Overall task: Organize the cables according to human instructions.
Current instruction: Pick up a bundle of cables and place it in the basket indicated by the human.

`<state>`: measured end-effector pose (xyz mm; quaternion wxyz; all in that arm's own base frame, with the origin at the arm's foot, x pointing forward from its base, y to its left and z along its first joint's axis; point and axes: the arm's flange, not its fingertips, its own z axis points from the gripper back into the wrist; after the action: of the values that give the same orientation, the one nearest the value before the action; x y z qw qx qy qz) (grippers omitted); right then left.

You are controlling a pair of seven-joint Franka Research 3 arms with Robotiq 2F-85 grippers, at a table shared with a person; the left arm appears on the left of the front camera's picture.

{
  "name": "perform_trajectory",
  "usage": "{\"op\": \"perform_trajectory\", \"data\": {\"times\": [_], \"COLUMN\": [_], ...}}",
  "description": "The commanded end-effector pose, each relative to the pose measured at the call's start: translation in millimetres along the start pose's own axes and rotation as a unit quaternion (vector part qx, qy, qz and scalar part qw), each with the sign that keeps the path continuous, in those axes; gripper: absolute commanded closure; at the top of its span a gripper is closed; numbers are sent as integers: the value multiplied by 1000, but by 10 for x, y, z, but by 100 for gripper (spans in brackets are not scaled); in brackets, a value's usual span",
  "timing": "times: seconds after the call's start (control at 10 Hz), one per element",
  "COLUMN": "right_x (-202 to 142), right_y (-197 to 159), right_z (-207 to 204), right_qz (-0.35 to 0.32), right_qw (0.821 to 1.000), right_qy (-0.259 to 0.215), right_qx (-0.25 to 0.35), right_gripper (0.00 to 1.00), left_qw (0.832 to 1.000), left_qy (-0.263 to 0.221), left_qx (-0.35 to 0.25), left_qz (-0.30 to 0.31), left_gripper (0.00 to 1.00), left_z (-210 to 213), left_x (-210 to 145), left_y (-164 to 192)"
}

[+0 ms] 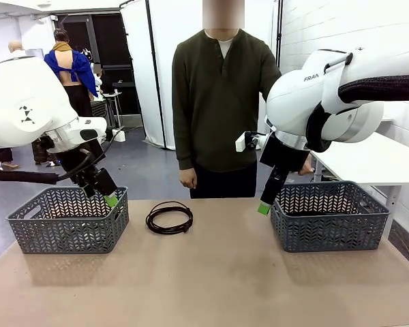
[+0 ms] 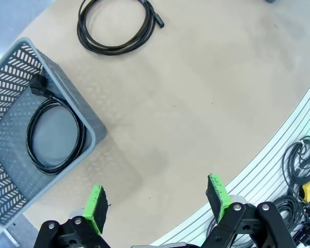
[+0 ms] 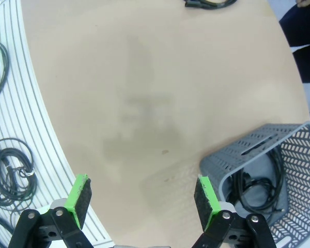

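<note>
Where baskets hide contents frontally, coiled cable (image 2: 54, 134) inside left basket (image 2: 90, 132).

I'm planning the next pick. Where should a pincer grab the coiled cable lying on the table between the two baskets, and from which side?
Probably from straight above, the fingers straddling the bundled loops of the coiled cable at one point on the ring. It lies flat on the table, so a side approach offers little to pinch. Best avoid the plug end, where the strands look looser. The open left pincer is nearer.

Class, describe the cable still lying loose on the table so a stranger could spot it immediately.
Start at the tan table between two grey baskets. Near the left basket, before the person, lies a coiled black cable. Unlike the other cables, it sits on bare tabletop, not inside a basket.
</note>
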<state>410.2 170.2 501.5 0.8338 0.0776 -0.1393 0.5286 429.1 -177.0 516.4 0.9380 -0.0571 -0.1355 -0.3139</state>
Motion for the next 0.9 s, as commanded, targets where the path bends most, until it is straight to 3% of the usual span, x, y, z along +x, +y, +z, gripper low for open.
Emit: {"op": "perform_trajectory", "data": {"times": [0.0, 0.8], "right_x": [1, 1], "right_y": [-3, -3], "right_z": [-9, -9], "right_qz": [-1, -1], "right_qw": [1000, 1000], "right_qy": [0, 0], "right_qx": [-2, -2], "right_gripper": [0, 0], "left_qw": [1000, 1000], "left_qy": [-7, -7], "left_qx": [2, 2], "left_qz": [0, 0], "left_gripper": [0, 0], "left_z": [-1, -1], "left_x": [9, 9], "left_y": [2, 2]}}
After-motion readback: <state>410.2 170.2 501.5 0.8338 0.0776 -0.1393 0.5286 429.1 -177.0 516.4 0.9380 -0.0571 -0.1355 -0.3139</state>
